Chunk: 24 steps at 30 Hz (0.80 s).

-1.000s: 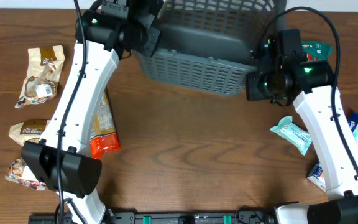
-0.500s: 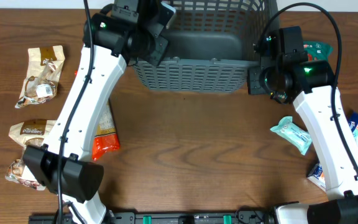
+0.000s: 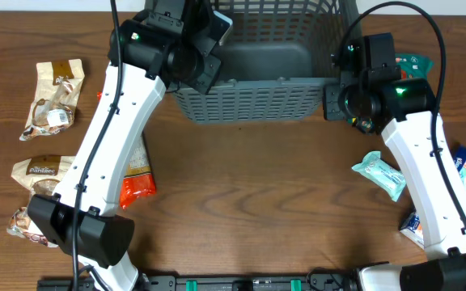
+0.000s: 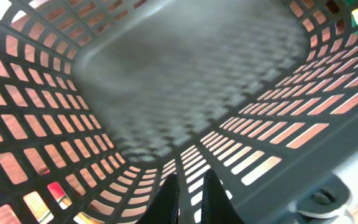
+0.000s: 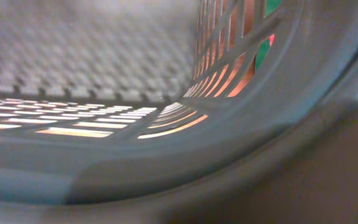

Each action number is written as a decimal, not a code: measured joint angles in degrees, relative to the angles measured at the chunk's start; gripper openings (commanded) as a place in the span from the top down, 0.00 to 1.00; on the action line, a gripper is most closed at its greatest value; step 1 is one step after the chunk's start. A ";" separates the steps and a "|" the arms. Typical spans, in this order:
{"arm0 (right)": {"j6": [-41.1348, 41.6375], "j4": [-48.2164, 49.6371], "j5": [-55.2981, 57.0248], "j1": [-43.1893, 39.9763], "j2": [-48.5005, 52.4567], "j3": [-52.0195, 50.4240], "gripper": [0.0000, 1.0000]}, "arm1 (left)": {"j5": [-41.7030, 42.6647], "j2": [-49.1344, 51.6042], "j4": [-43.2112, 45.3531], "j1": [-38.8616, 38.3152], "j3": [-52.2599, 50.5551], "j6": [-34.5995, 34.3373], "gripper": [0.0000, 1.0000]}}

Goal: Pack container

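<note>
The container now sits squarer to the table's front edge. A second ago its near wall ran askew, dipping toward the right arm; now that wall lies almost level across the overhead view, and its right end has come up from where it was. The left gripper, at the basket's left rim, stands further right and a little nearer the front than before, and its white arm leans more steeply toward the basket, the dark joint at its foot showing lower in the picture. The right gripper, at the near right corner, has edged slightly toward the far side.
</note>
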 measured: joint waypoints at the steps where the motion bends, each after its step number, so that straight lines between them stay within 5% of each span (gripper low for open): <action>1: 0.00 0.17 0.11 0.00 0.00 0.00 0.99 | 0.00 0.00 -0.20 0.00 0.00 -0.02 0.94; 15: 0.09 -3.52 -0.13 0.00 0.00 0.02 0.94 | -4.66 0.00 3.13 -0.11 -0.22 -0.22 0.83; 20: 0.04 -8.35 -0.44 0.00 0.00 0.02 0.90 | -6.49 0.00 5.01 -0.11 -0.22 -0.09 0.32; 24: 0.42 -10.45 -0.52 0.00 -0.02 0.11 0.63 | -7.15 0.00 5.62 -0.11 -0.24 -0.22 0.24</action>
